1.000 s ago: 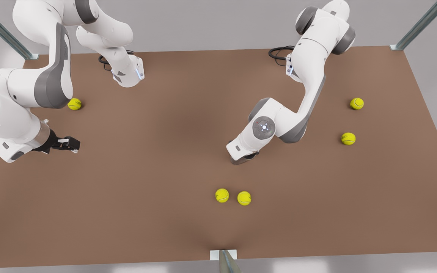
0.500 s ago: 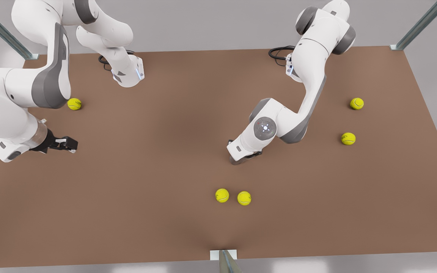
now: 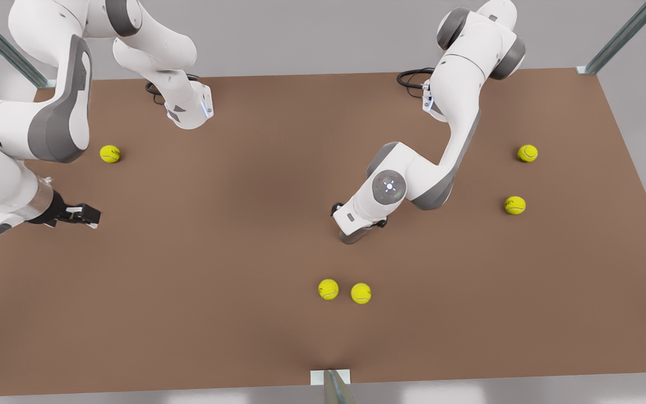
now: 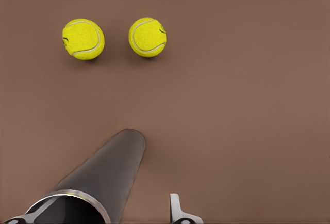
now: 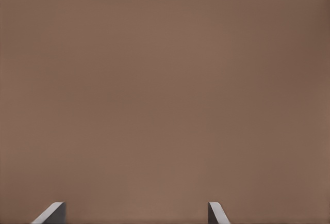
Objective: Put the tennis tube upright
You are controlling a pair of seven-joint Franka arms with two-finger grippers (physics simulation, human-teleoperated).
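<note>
The left gripper (image 3: 363, 230) is crouching low over the table (image 3: 244, 235), just behind the pair of tennis balls (image 3: 345, 292), and the tennis tube (image 4: 98, 182) is standing upright beneath it, its far end down on the table. In the left wrist view one finger (image 4: 178, 212) is standing clear beside the tube, so the jaws are looking spread around its rimmed end rather than clamped (contact cannot be told).

The right gripper (image 3: 84, 214) is waiting with fingers spread wide and empty, far from the pair of balls towards the front view's left.

The tube is looking rigid, smooth and probably light, so it is likely to tip or slip. Taking it across the barrel near the rimmed end seems safest.
</note>
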